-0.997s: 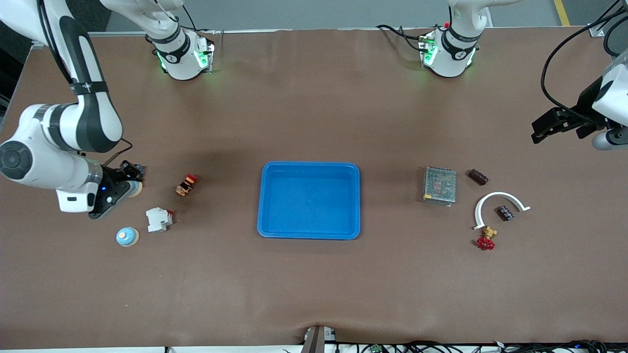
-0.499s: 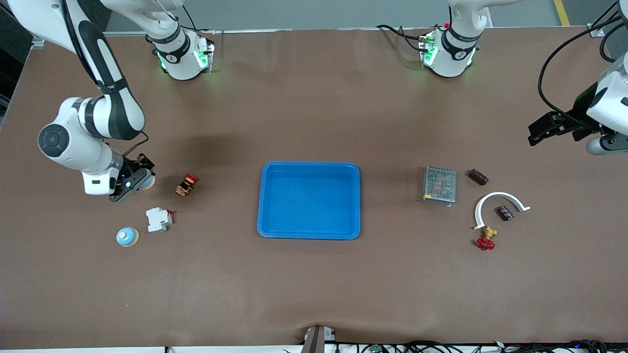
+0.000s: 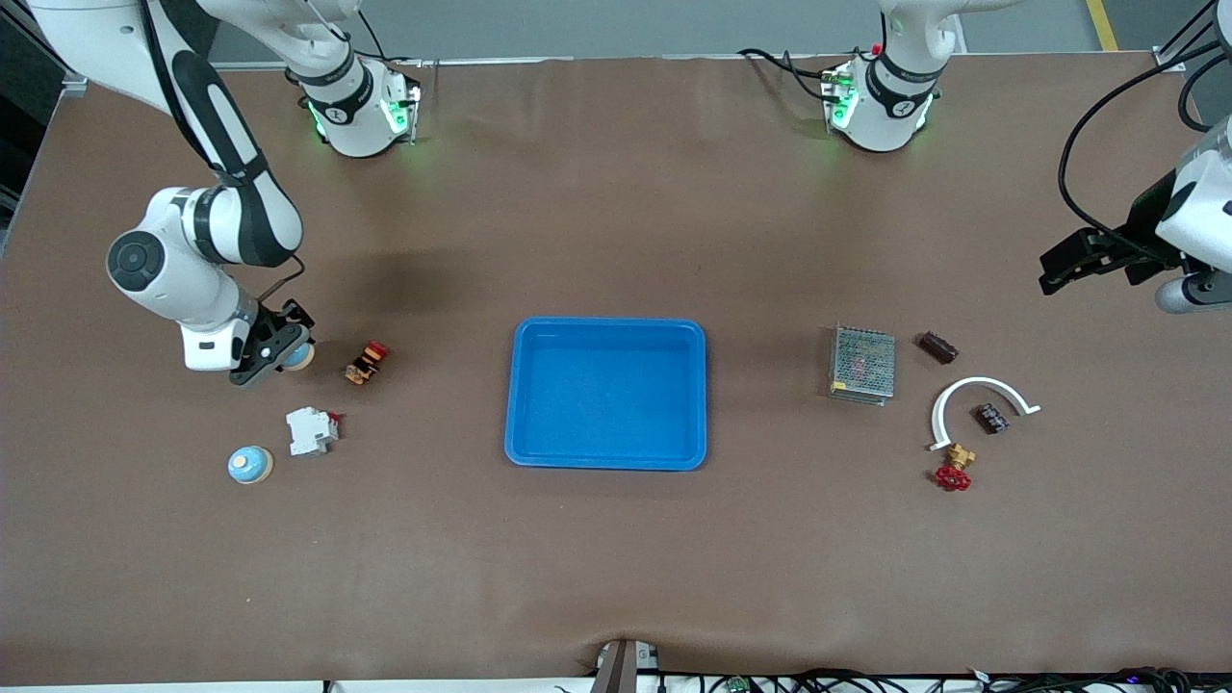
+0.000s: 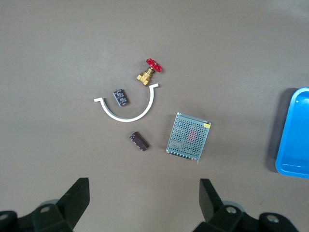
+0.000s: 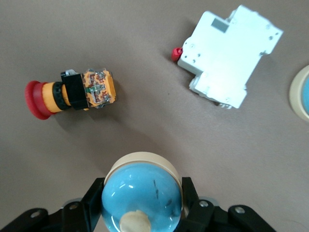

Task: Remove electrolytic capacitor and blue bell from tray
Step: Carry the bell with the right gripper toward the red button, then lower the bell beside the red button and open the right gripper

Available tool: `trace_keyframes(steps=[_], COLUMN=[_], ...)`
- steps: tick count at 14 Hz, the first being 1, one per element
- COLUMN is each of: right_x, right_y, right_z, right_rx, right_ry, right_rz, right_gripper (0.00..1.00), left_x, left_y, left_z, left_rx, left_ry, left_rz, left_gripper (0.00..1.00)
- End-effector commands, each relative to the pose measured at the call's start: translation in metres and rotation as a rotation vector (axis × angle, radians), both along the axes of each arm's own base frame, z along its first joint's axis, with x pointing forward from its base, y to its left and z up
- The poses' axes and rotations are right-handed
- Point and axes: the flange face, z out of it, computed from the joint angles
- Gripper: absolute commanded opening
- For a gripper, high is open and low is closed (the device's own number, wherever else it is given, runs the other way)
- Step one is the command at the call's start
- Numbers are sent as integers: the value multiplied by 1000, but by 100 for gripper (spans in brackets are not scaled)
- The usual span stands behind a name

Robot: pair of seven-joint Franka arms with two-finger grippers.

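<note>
A: Right hand [image 3: 279, 351] pinches a blue bell [image 5: 142, 195], carried off the tray [image 3: 606, 327] toward the right arm's end of the tabletop [image 3: 616, 558]. Why the left hand [image 4: 145, 203] spread?

B: It waits over the left arm's end, the capacitor [image 3: 936, 346] already set down there, I judge. Count: two bells, the second [image 3: 250, 465] lying nearer the front edge; one tray, empty.

Tray [image 3: 606, 394]: blue, mid-table, nothing in it
Right gripper [image 3: 279, 348]: clamped on a blue bell [image 3: 297, 357], beside the red-capped push button [image 3: 367, 362]
Second blue bell [image 3: 250, 465]: on the table by the white breaker [image 3: 311, 430]
Left gripper [image 3: 1073, 260]: fingers spread, above the table's left-arm end
Mesh box [image 3: 861, 364]: beside a dark capacitor [image 3: 936, 346]
</note>
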Motion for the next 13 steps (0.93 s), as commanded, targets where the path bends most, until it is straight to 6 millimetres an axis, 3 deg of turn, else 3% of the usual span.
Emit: trace_keyframes(steps=[1,5,11,12,13], right_x=[-4,-4,-5,-4,-3], right_y=[0,6,10,10,10], right_z=[-17,-37,-43,-42,-42], right_rx=[-3,-4,-4,-4,-4], right_ry=[-2,-10,-10,-10,-11], right_rz=[21,33,38,36,36], right_gripper=[36,36,38,51,93], left_x=[-2,-2,0,0,0], left_y=[1,1,0,1,0], left_z=[7,5,3,3,3], left_rx=[-1,-2,-2,-2,-2], left_ry=[-7,-3,-1,-1,-1], left_rz=[5,18,18,20,17], left_gripper=[100,100,100,100,100])
